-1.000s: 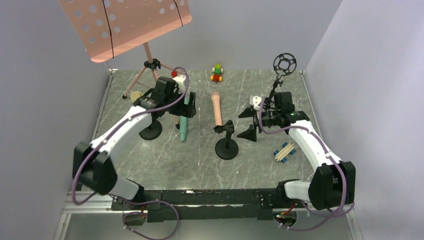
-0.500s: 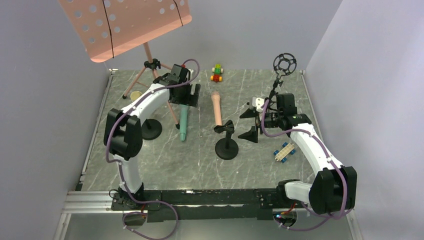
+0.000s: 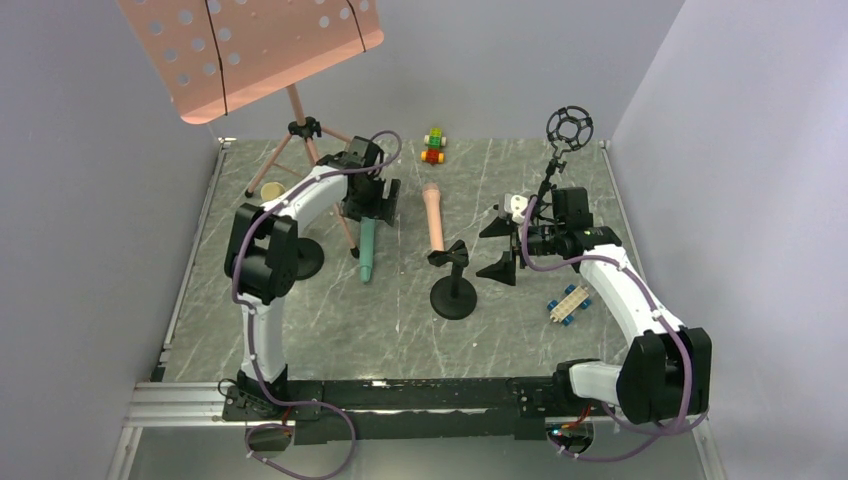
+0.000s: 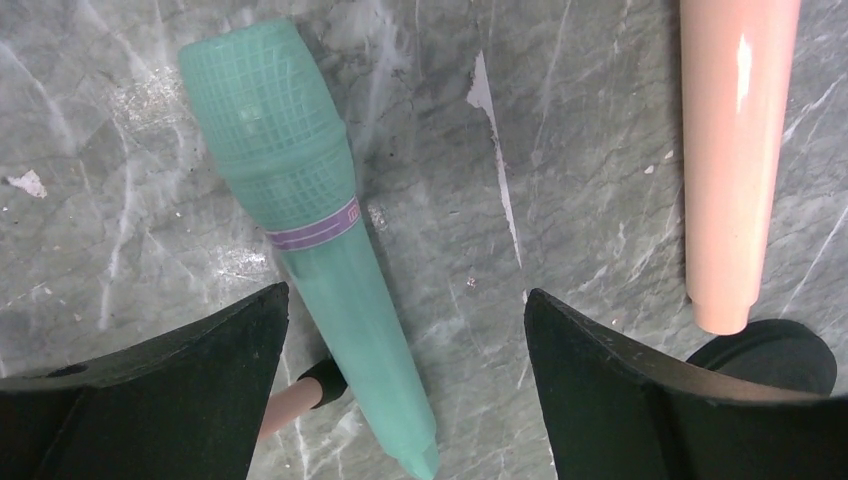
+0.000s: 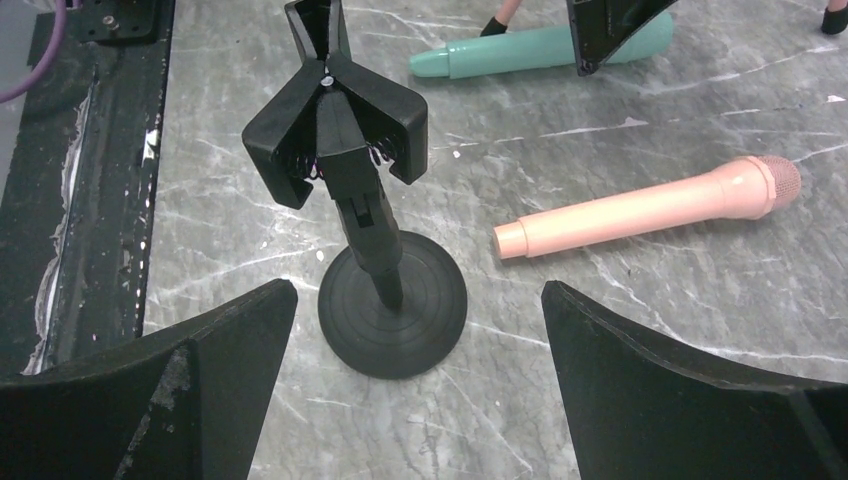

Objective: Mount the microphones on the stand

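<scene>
Left gripper [image 4: 405, 295] gaped wide over teal mic [image 4: 300, 220] — nothing held. Right gripper [image 5: 420, 285] wide, empty — facing stand [image 5: 345, 130], pink mic [image 5: 640, 210] beside.

No legible text, labels or numbers anywhere.

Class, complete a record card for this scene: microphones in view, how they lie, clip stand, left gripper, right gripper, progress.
microphones in view: teal microphone, pink microphone
how they lie: both flat on the table, apart
clip stand: upright, clip empty
left gripper: open, straddling the teal microphone, not gripping
right gripper: open, facing the clip stand
progress: neither microphone attached
</scene>
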{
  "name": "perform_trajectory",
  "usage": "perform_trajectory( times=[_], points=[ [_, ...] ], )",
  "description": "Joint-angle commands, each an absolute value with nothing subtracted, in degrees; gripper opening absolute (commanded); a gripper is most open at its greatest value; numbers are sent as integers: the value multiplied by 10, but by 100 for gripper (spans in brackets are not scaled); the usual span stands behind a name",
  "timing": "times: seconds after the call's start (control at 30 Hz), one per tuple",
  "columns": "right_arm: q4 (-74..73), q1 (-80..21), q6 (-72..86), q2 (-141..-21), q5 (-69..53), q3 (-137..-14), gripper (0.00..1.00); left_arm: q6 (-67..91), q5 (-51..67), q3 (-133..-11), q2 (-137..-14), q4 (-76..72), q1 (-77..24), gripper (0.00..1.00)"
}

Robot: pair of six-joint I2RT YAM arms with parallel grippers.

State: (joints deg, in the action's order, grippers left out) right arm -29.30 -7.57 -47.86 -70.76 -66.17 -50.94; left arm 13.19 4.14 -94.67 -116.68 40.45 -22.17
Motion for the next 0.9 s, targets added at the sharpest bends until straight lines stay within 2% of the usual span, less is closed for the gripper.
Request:
perform_trajectory(
  times=[0.0,0.57,0.87],
  points=[
    [-292,-71,-498,-712,-689,-512,100,126,29,-991,-1199,428,-212,92],
    [-323,-67,-525,-725,-698,-520,100,173,-91,-1027,-1244,431,-218,93],
    [-340,-63,-539,-730,-701,-526,100,184,-125,-1081,-1282,460,-218,89]
  ],
)
